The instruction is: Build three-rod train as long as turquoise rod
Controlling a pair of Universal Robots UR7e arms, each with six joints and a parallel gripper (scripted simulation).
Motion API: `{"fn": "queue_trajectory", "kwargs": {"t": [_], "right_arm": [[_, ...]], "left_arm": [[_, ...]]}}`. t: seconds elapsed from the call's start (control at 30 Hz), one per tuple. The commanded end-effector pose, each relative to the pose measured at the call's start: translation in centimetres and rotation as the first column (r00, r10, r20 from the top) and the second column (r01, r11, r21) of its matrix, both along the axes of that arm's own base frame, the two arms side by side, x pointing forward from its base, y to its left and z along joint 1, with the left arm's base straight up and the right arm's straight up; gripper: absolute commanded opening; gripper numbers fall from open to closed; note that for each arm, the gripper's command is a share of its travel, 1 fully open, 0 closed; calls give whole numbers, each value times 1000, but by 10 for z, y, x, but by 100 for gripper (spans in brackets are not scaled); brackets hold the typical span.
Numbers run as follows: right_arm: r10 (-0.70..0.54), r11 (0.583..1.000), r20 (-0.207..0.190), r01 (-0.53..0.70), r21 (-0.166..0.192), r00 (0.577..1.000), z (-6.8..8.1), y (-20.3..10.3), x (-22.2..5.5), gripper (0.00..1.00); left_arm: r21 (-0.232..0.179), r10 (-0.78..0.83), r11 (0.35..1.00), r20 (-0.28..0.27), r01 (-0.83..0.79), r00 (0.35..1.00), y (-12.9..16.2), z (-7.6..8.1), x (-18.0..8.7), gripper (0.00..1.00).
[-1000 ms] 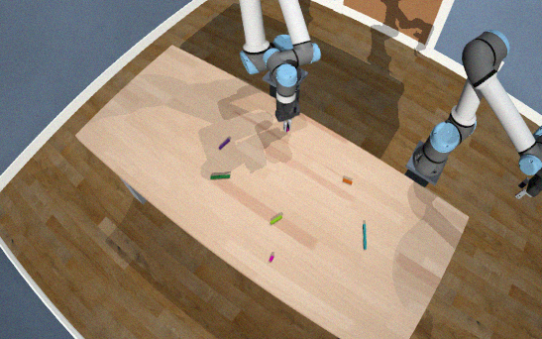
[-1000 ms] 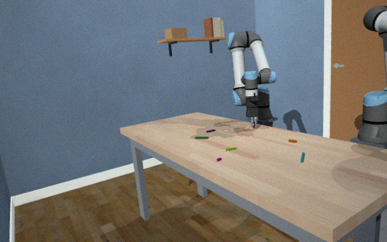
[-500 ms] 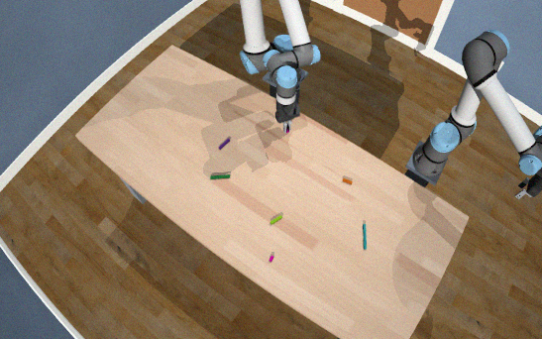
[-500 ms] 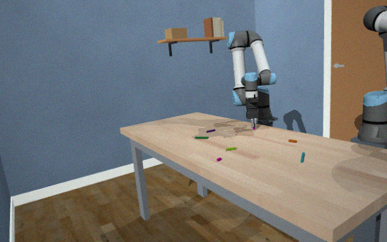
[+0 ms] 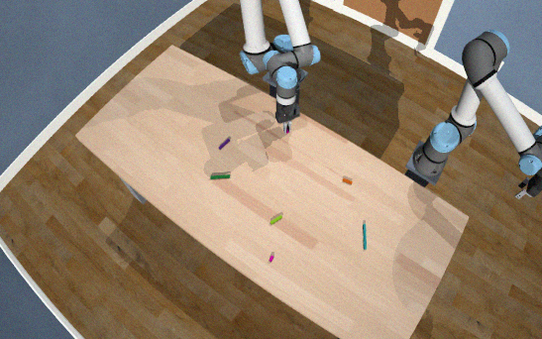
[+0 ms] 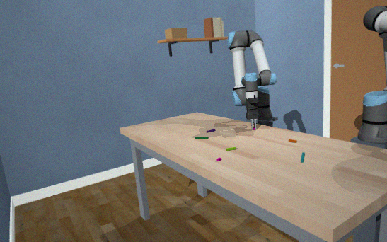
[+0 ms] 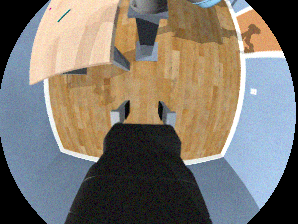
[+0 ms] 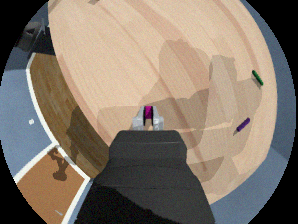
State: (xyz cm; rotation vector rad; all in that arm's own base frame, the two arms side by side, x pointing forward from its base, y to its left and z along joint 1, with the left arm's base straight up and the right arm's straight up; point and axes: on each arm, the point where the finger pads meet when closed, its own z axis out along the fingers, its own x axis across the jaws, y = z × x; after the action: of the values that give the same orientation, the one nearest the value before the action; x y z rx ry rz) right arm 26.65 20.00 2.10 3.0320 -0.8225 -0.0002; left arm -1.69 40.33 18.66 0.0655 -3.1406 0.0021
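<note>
My right gripper (image 5: 287, 128) (image 6: 254, 126) (image 8: 148, 112) is shut on a magenta rod, low over the table's back edge area; whether the rod touches the table I cannot tell. My left gripper (image 5: 522, 190) (image 7: 144, 106) is open and empty, off the table over the floor. On the table (image 5: 167, 149) (image 6: 296, 187) lie, apart from each other, a turquoise rod (image 5: 365, 236) (image 6: 303, 157) (image 7: 64, 15), an orange rod (image 5: 347, 180) (image 6: 292, 141), a lime rod (image 5: 276, 219) (image 6: 231, 148), a second magenta rod (image 5: 271, 258) (image 6: 218, 159), a green rod (image 5: 220, 175) (image 6: 201, 137) (image 8: 257, 77) and a purple rod (image 5: 224, 143) (image 6: 210, 131) (image 8: 243, 125).
The right arm's shadow falls around the purple rod. The left arm's base (image 5: 424, 166) stands beside the table's back edge. A wall shelf (image 6: 194, 39) with a box and books is high behind the table.
</note>
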Motion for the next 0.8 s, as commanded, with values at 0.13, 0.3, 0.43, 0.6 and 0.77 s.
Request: {"fn": "queue_trajectory", "kwargs": {"t": [0.13, 0.3, 0.43, 0.6, 0.77], "right_arm": [[0, 1000, 1, 0, 1, 1000, 0, 0, 0, 24], [0, 1000, 1, 0, 1, 1000, 0, 0, 0, 24], [0, 1000, 1, 0, 1, 1000, 0, 0, 0, 24], [0, 1000, 1, 0, 1, 1000, 0, 0, 0, 24], [0, 1000, 1, 0, 1, 1000, 0, 0, 0, 30]], "left_arm": [[1, 0, 1000, 0, 0, 1000, 0, 0, 0, 100], [1, 0, 1000, 0, 0, 1000, 0, 0, 0, 100], [1, 0, 1000, 0, 0, 1000, 0, 0, 0, 100], [1, 0, 1000, 0, 0, 1000, 0, 0, 0, 100], [1, 0, 1000, 0, 0, 1000, 0, 0, 0, 100]]}}
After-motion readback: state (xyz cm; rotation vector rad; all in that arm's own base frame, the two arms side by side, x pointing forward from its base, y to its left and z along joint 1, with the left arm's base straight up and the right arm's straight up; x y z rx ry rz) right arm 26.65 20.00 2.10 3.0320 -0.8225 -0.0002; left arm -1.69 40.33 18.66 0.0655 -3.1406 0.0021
